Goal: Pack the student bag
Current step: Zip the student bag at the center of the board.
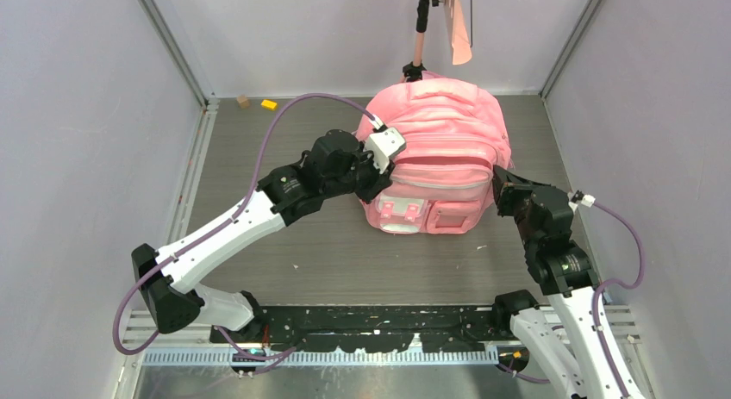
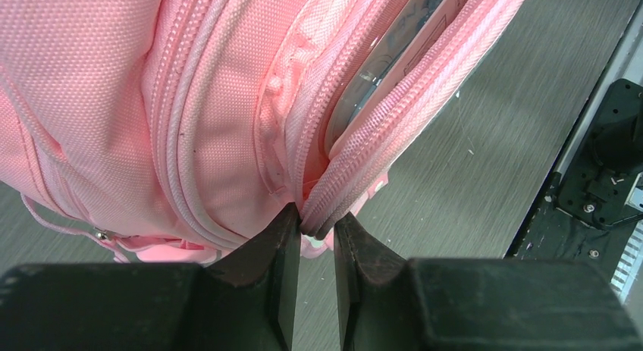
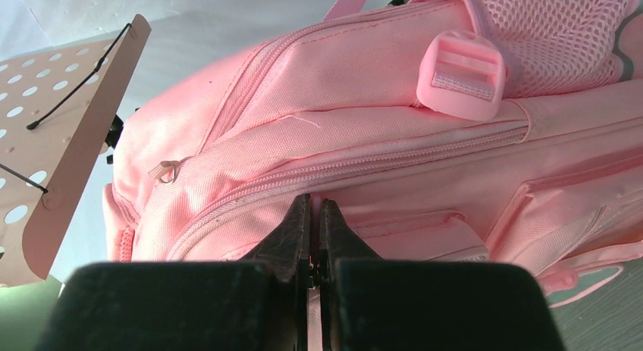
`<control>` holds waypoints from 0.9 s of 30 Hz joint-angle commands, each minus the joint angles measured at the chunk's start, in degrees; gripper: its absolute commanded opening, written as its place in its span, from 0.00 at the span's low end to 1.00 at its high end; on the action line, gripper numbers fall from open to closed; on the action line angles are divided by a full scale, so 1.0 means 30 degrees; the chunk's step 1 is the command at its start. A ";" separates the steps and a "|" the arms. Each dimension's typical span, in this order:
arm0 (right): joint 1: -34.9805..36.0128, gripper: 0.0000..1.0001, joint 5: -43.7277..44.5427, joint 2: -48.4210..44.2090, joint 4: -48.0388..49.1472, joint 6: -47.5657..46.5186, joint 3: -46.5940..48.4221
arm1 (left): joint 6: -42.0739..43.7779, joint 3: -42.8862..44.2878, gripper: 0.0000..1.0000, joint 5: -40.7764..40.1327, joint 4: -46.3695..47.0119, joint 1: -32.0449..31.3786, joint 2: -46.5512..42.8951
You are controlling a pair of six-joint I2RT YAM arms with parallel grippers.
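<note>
Centrally, the student bag (image 1: 435, 149) lies on the grey wood-grain surface (image 1: 345, 252) between pale walls; left gripper (image 2: 317, 233) jaws pinch its open zipper edge, right gripper (image 3: 315, 214) jaws press together at its side seam

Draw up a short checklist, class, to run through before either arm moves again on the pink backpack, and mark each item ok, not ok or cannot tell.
1. Backpack upright on the table: ok.
2. Left gripper pinching the zipper edge: ok, the edge sits between its fingers.
3. Right gripper holding something: cannot tell; jaws shut against the zipper seam, pull hidden.
4. Pocket zipped: not ok, it gapes in the left wrist view.
5. Flat item fully inside the pocket: cannot tell.
</note>
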 commanded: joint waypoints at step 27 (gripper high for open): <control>0.5803 0.01 0.6371 0.5401 0.7569 -1.3757 0.5516 | -0.3991 0.0774 0.17 -0.0691 0.0807 0.0676 0.0927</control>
